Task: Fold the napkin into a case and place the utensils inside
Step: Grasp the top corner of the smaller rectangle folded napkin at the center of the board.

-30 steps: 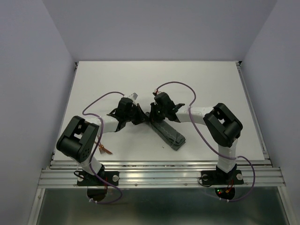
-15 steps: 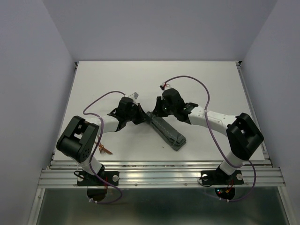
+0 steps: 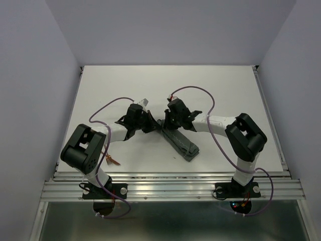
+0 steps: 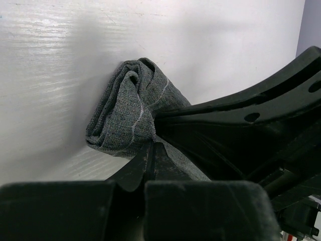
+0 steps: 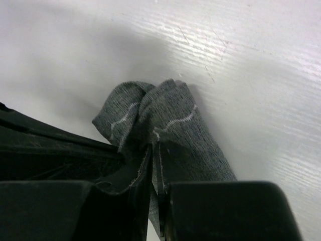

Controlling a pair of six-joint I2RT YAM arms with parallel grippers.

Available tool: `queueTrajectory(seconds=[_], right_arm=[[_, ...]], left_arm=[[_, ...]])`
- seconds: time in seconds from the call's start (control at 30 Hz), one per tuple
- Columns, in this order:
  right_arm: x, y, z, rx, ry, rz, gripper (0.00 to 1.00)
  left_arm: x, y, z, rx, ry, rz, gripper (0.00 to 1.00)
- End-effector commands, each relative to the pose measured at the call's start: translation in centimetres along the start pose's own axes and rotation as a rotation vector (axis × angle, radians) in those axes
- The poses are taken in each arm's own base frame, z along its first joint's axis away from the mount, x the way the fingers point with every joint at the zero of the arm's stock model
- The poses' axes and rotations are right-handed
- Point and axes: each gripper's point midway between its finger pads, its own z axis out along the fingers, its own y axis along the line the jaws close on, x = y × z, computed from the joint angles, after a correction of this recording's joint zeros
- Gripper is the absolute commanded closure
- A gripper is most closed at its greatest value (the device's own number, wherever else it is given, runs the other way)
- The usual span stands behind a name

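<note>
The case (image 3: 180,143) lies on the table (image 3: 225,90) near its middle, running diagonally from its far end toward the near right corner. The left gripper (image 3: 155,125) sits left of that far end and the right gripper (image 3: 165,124) right of it, both touching it. The utensils (image 3: 111,161) lie near the near left corner, just beside the left arm.

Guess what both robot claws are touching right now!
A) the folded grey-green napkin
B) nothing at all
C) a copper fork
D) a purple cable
A: the wrist views show the left claw closed on a bunched end of the napkin and the right claw shut against it.
</note>
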Motion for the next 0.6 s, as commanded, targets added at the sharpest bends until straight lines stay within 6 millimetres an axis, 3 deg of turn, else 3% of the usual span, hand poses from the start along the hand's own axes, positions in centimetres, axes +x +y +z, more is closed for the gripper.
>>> queueTrajectory(seconds=[0.0, 0.23, 0.57], right_arm=[[-3.3, 1.6, 0.3, -0.029, -0.074, -0.006, 0.87], [-3.8, 0.8, 1.9, -0.01, -0.066, 0.008, 0.88], [-0.7, 1.1, 3.5, -0.067, 0.031, 0.036, 0.89]], left_arm=[[-1.2, -2.1, 0.0, 0.061, -0.019, 0.042, 1.0], [-1.1, -2.1, 0.0, 0.06, -0.018, 0.043, 1.0], [-1.6, -2.7, 0.3, 0.076, -0.019, 0.046, 1.0]])
